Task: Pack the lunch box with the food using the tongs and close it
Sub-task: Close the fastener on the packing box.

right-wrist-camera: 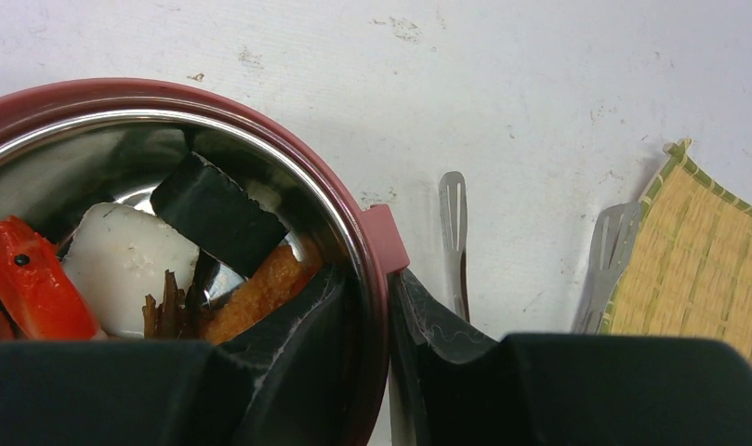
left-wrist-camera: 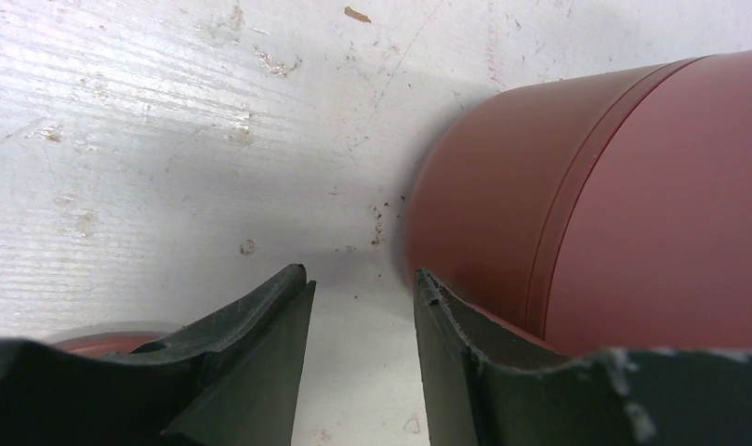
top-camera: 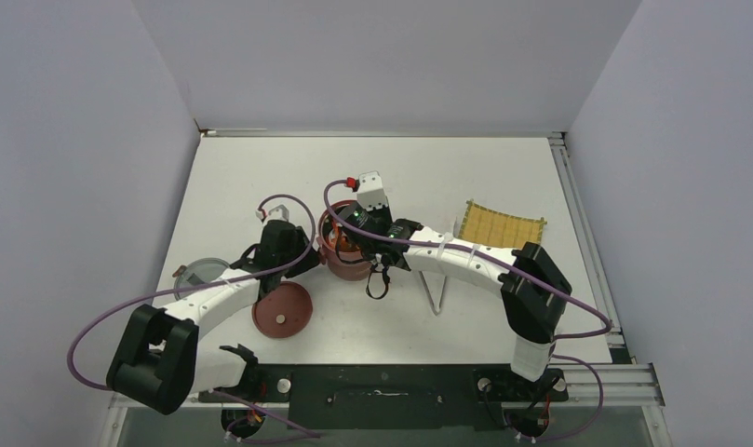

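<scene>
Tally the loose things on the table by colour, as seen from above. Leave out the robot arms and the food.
Dark red: 2, the bowl and the flat lid
Silver or grey: 2, the tongs and a round grey piece, partly hidden
Yellow: 1, the woven mat
Total: 5
</scene>
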{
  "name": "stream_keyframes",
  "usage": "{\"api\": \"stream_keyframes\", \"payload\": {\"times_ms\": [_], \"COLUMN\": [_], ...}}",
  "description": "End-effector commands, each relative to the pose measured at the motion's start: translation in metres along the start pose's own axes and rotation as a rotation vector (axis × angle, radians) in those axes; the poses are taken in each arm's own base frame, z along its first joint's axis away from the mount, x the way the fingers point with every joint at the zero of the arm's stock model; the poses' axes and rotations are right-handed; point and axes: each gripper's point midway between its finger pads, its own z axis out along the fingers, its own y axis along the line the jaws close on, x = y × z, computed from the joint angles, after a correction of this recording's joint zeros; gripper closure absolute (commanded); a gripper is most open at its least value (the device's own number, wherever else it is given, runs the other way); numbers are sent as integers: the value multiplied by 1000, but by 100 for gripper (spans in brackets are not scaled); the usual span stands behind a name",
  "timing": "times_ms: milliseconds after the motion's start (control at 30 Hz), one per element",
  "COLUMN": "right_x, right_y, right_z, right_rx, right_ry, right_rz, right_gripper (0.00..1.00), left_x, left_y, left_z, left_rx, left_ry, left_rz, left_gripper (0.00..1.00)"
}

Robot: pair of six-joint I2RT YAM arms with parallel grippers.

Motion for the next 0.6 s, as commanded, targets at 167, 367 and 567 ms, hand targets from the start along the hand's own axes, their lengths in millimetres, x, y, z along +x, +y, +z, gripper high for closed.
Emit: {"api": "stream_keyframes", "payload": {"times_ms": [167,367,567], "right_x": [23,27,34], "right_y": [13,18,21], "right_z": [0,-2,-2], "right_rx": [-24,-36,-46], "right_ry": [55,62,76], "right_rz": [-90,-95,-99], "right_gripper": [95,95,95], "left_x": [-17,-20,-26], "left_y": [-49,-59,-68], "left_z": [5,8,11], "left_rx": [173,188,200], "left_ry": [-63,-70,-84], "left_rz": [-47,-56,-63], "left_gripper": [60,61,62]}}
